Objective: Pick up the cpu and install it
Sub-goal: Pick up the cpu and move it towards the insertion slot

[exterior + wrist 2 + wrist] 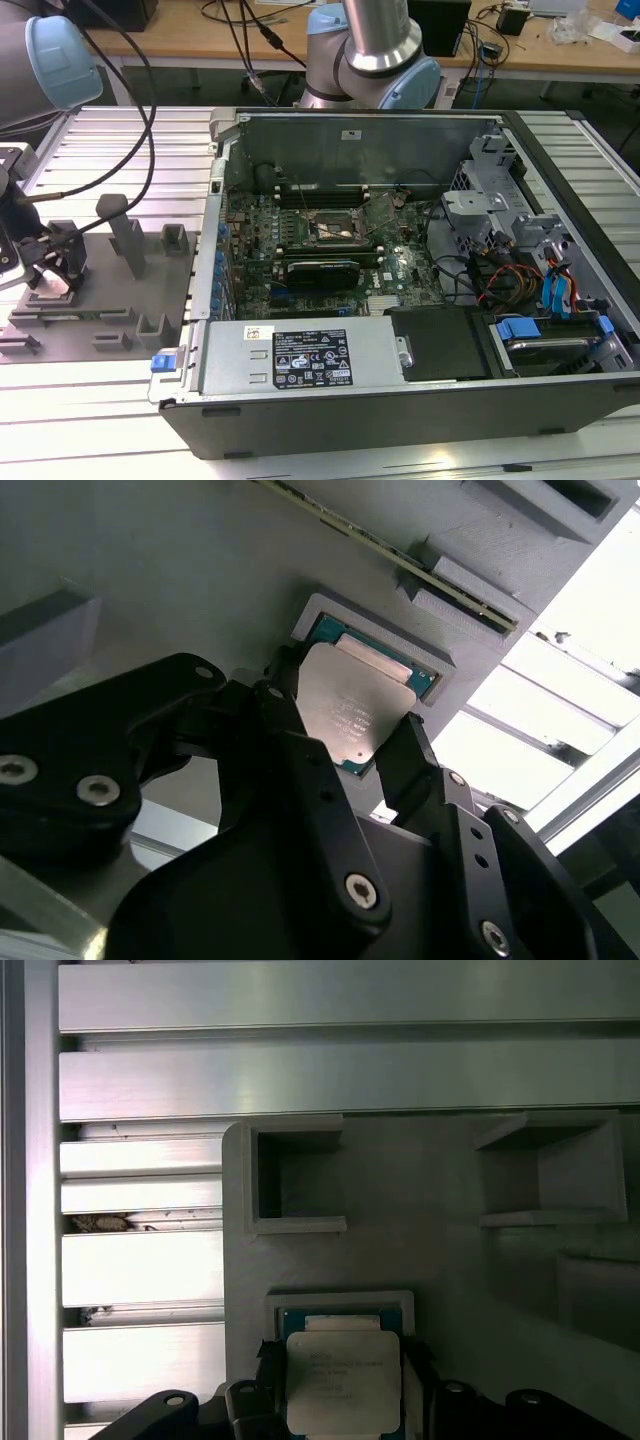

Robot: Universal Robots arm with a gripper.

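Black matte metal fingers (305, 755), studded with screw heads, make up the claw (350, 725). It has closed in on the cpu (355, 710), one finger against each of two opposite edges, so it looks clamped on the chip. Whether the chip has left its seat I cannot tell. The cpu is a flat square with a pale, brushed silvery lid and a thin green rim. It sits at a shallow square nest (425, 655) with a raised lip, moulded into a grey plastic fixture plate (430, 1260). In the first wrist view the same plate carries two boxy, open-sided pockets (295, 1180), both hollow.

In the exterior view the claw (50, 265) hangs low over this plate at the view's left, among upright grey blocks (128, 240). The plate lies on a ribbed aluminium worktop (120, 140) of long, shiny slats. To the exterior view's right an open computer case (400, 405) lies on its side. It holds a green motherboard (300, 235) with a square socket frame (335, 228), a black expansion card (320, 270), a labelled power supply (300, 355) and a silver drive cage (480, 205). Behind stands a wooden worktop (180, 40) strewn with black cables.
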